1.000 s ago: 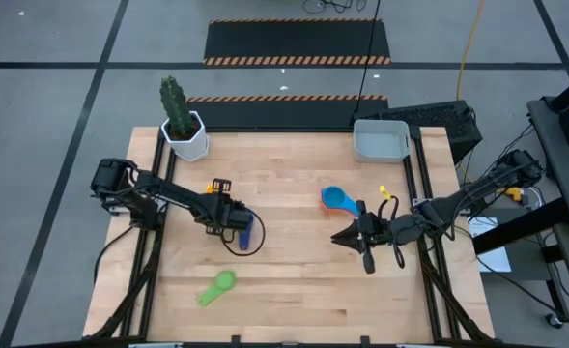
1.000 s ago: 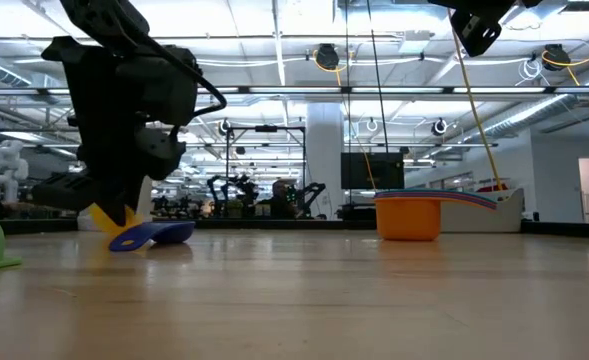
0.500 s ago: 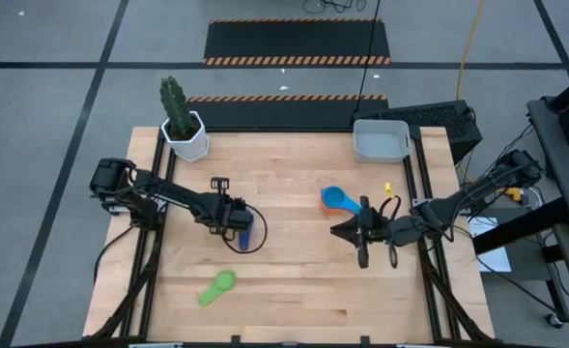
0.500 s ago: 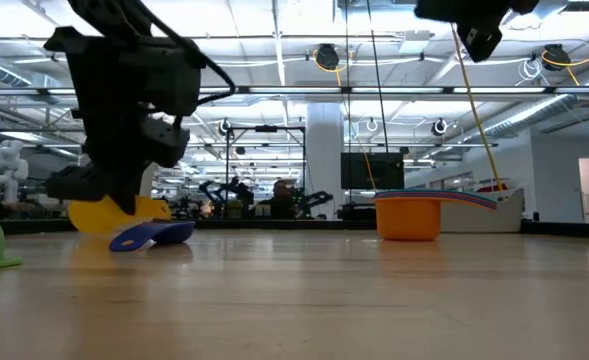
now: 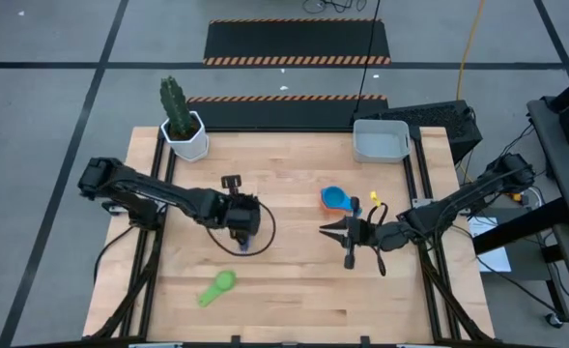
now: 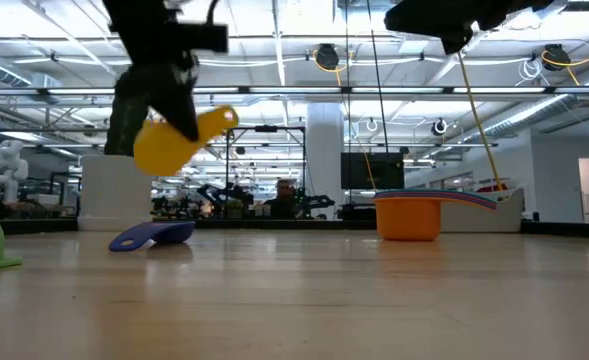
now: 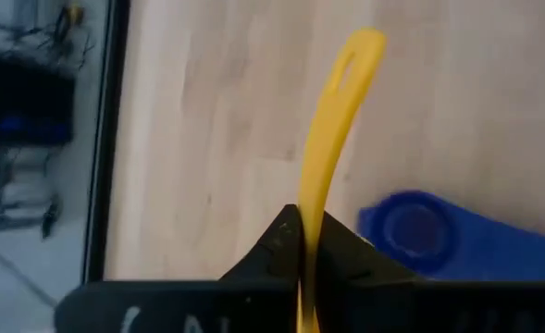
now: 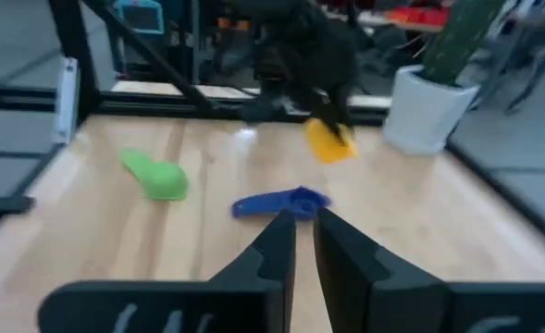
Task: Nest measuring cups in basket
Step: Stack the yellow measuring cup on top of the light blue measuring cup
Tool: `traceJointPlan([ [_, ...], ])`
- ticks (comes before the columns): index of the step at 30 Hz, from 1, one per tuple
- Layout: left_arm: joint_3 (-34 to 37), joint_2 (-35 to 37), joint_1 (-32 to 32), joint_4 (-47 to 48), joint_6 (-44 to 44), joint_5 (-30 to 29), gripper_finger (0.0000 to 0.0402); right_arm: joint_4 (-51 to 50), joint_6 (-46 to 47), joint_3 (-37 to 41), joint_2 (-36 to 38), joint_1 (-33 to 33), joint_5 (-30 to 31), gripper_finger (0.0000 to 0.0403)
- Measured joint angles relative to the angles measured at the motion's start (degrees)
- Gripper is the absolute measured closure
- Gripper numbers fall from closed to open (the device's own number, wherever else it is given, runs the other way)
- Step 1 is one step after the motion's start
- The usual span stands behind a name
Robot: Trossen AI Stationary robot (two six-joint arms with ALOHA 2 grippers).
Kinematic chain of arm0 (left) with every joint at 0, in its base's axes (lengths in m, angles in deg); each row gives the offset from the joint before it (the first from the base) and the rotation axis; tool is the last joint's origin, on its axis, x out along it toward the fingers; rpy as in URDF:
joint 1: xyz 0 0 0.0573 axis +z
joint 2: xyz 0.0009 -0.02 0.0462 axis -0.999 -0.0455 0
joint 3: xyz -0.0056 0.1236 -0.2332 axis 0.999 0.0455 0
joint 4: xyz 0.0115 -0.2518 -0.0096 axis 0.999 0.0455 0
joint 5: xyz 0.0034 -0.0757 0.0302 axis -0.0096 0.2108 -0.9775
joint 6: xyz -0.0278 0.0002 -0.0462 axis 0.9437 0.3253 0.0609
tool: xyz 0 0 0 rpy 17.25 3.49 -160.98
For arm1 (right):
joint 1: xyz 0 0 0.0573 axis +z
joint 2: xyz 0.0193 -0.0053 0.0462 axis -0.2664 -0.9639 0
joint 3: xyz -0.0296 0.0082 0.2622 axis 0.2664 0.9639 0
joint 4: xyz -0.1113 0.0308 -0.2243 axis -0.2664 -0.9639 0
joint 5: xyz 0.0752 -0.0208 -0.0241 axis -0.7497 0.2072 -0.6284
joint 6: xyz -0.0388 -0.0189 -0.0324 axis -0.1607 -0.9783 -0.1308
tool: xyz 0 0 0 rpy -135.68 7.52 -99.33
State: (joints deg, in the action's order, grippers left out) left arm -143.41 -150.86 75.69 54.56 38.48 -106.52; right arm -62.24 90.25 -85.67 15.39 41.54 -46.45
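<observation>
My left gripper (image 5: 240, 224) is shut on the yellow measuring cup (image 6: 174, 142), which hangs well above the table left of the middle. Below it the dark blue cup (image 5: 246, 242) lies on the wood. A green cup (image 5: 216, 287) rests near the front edge. An orange cup (image 6: 409, 217) with a light blue one (image 5: 334, 199) in it stands right of centre. The grey basket (image 5: 381, 141) sits at the far right corner. My right gripper (image 5: 327, 230) hovers shut, with nothing in it, just in front of the orange cup. My left gripper pinches the yellow cup's handle (image 7: 309, 222) between its two fingers, at the end near the bowl. The fingers come slanting down from above and lie along the handle. The cup is lifted clear, the bowl (image 6: 162, 150) hanging low and the handle's free end (image 6: 226, 118) tilted upward.
A white pot with a cactus (image 5: 184, 130) stands at the far left corner. Black rails (image 5: 414, 184) run along both sides of the table. Bare wood lies in the middle and along the near edge right of the green cup.
My left gripper has risen and rolled, carrying the yellow cup from the table beside the dark blue cup up into the air; the cup has tipped so its handle points up. The dark blue cup stayed put. My right gripper has drifted toward the table's left.
</observation>
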Motion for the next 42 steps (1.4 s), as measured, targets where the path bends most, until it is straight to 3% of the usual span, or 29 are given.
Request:
traceJointPlan([
  [7,-1.94,1.23,-1.47,-17.75,-11.53,7.76,0.0392,0.97,-18.52,0.02,-0.47,0.15,5.84,0.0344],
  [14,-1.92,1.21,0.18,-22.53,-14.96,8.36,0.0396,4.05,-32.34,0.0,-0.2,-0.69,9.1,0.0285],
  [23,-1.92,0.63,4.56,-29.87,-16.56,8.27,0.0395,1.57,-31.64,-4.37,-2.2,-3.97,14.2,0.0244],
  [32,-1.97,-0.87,5.98,-33.17,-18.22,8.15,0.0395,-16.18,-27.0,-19.2,-14.09,-5.84,15.97,0.0251],
  [42,-1.85,-2.13,4.74,-33.32,-19.37,8.15,0.0395,-15.63,-28.29,-22.62,-18.52,-7.96,14.65,0.0269],
])
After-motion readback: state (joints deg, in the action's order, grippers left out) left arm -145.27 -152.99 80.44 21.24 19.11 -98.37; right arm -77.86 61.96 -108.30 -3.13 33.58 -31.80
